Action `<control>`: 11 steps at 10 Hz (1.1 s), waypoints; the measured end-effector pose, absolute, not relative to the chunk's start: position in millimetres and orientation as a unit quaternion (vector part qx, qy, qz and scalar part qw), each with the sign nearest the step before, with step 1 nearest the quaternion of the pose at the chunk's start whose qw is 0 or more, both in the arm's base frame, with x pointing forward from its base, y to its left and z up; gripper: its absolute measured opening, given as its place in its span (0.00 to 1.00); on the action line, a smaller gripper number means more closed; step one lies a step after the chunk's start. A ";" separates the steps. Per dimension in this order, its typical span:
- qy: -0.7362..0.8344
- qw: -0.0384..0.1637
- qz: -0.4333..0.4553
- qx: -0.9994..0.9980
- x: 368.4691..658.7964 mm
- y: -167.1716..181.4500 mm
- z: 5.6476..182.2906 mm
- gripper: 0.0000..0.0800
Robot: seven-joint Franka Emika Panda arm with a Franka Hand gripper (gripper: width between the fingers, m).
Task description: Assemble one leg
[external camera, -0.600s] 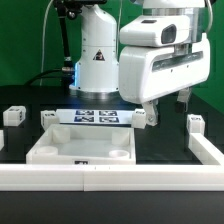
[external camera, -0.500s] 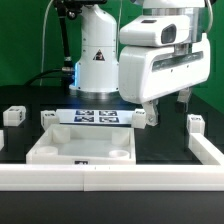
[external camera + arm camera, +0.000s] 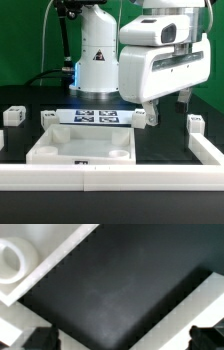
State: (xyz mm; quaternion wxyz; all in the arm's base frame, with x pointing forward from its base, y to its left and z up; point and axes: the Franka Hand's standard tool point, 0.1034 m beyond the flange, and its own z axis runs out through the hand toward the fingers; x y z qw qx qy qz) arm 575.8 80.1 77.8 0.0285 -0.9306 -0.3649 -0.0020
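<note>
The gripper (image 3: 167,104) hangs open over the black table (image 3: 120,286), its fingers (image 3: 42,338) spread wide with nothing between them. In the exterior view the leg (image 3: 147,117) stands upright at the gripper's seven o'clock, just beside the marker board (image 3: 100,115) at its three o'clock. The white panel (image 3: 85,146) lies at the leg's eight o'clock.

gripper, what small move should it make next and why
Probably ease down and across to the nearest leg, by the white panel's far corner on the exterior view's right. The gripper is open and empty, with only bare black table between its fingers, so no leg is grasped yet.
</note>
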 end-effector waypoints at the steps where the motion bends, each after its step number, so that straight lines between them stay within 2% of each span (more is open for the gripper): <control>1: -0.365 0.029 -0.002 -0.931 575.8 80.1 77.8 0.81; 3: -0.386 0.026 0.003 -0.922 569.4 79.3 74.6 0.81; 6: -0.493 0.021 0.016 -0.870 535.1 56.3 64.6 0.81; 8: -0.574 0.005 0.030 -0.818 528.3 37.9 61.9 0.81; 11: -0.570 0.005 0.035 -0.821 525.3 26.7 59.9 0.81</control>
